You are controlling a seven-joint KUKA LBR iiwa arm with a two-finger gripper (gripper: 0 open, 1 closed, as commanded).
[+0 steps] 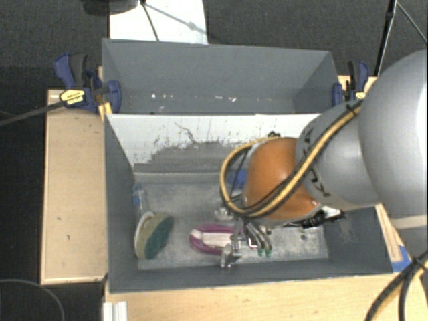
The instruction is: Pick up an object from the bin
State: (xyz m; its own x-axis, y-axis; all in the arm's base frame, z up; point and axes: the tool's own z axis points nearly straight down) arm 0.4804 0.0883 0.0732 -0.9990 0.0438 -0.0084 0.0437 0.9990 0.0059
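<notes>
Grey bin (pixel 120 179) — purple-and-white curved thing (pixel 208 238); round pad (pixel 152 236), dark green on cream — orange wrist cover (pixel 271 172).

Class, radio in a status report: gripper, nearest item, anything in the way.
Gripper low near bin front, at purple curved item's right end. Green-and-white sponge well apart, left.

Even, moderate light from above — no hard shadows. Far wall of bin (pixel 214 72): pale glaring band, small glints along upper edge. Floor dimmer, soft shade under arm (pixel 394 132) at right — mild sheen on orange cover (pixel 274 172).
</notes>
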